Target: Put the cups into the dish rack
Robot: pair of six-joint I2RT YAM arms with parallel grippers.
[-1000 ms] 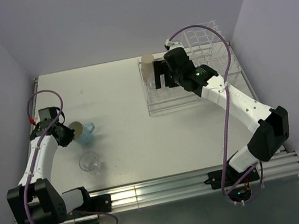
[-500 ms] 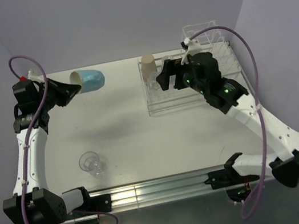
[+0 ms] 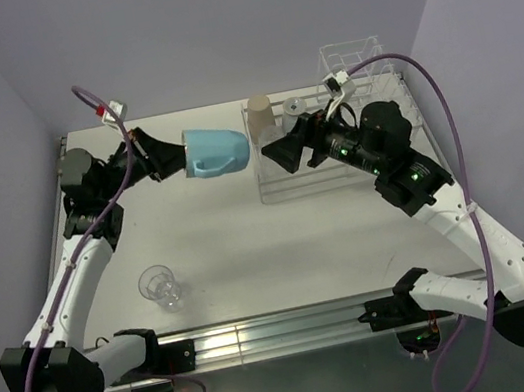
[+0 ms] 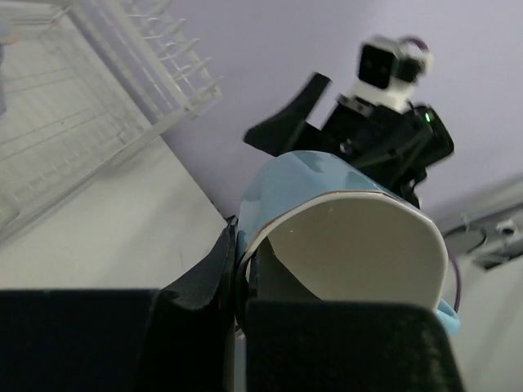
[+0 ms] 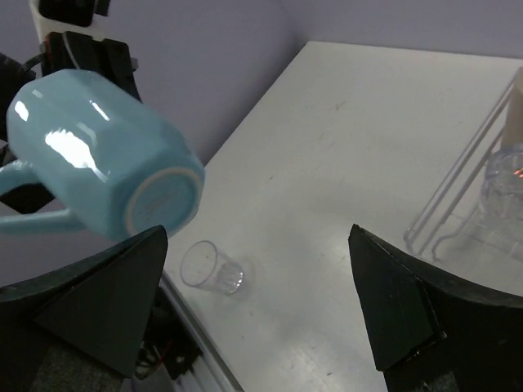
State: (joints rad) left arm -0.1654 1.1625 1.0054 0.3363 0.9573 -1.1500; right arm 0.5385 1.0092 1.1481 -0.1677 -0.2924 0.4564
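My left gripper (image 3: 181,157) is shut on the rim of the light blue handled mug (image 3: 218,151) and holds it on its side in the air, just left of the dish rack (image 3: 389,138). In the left wrist view one finger is inside the mug (image 4: 343,237) and one is outside it. My right gripper (image 3: 284,147) is open and empty over the rack's left end, facing the mug (image 5: 98,155). A tan paper cup (image 3: 259,110) and a clear tumbler (image 3: 293,107) stand in the rack. The other clear tumbler (image 3: 161,285) stands on the table. The small light blue cup is partly hidden behind my right gripper.
The rack's tall plate dividers (image 3: 355,63) rise at the far right against the wall. Purple walls close in at the back and on both sides. The table's metal front rail (image 3: 266,335) runs along the near edge. The left arm's cable (image 3: 87,95) loops above its wrist.
My left gripper has carried the mug up from the table's left side and rightward to the rack. My right gripper has lifted off the rack and turned towards the mug.
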